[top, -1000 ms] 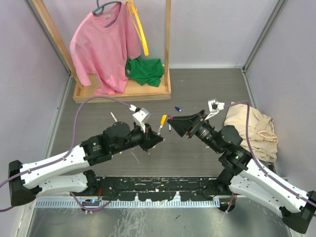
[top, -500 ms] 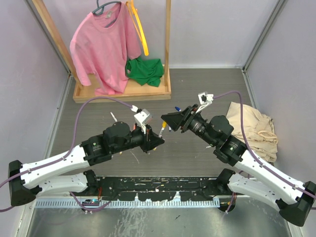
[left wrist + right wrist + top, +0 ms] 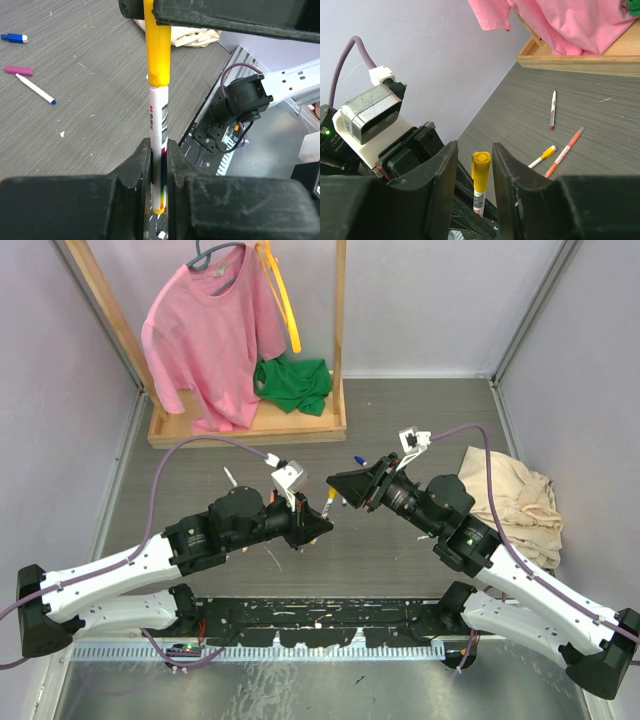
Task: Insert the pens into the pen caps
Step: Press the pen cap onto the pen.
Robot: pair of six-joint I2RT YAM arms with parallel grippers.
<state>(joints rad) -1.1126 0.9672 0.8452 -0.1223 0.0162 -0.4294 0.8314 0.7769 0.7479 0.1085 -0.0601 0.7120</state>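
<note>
My left gripper (image 3: 159, 160) is shut on the white barrel of a pen (image 3: 158, 125) and holds it upright above the table. A yellow cap (image 3: 157, 50) sits on its tip. In the top view this pen (image 3: 327, 508) stands between both grippers. My right gripper (image 3: 473, 148) is open with its jaws on either side of the yellow cap (image 3: 480, 172), a gap on each side. On the table lie a magenta-tipped pen (image 3: 552, 110), an orange pen (image 3: 565, 151), a yellow-capped pen (image 3: 543, 156), a magenta cap (image 3: 18, 71), a blue-tipped pen (image 3: 35, 89) and a blue cap (image 3: 14, 37).
A wooden rack (image 3: 250, 425) with a pink shirt (image 3: 210, 335) and a green cloth (image 3: 293, 383) stands at the back. A beige cloth (image 3: 515, 500) lies at the right. The blue cap (image 3: 359, 459) lies behind the grippers.
My right gripper has moved left and its open jaws now straddle the yellow cap. The left gripper and its pen have stayed in place.
</note>
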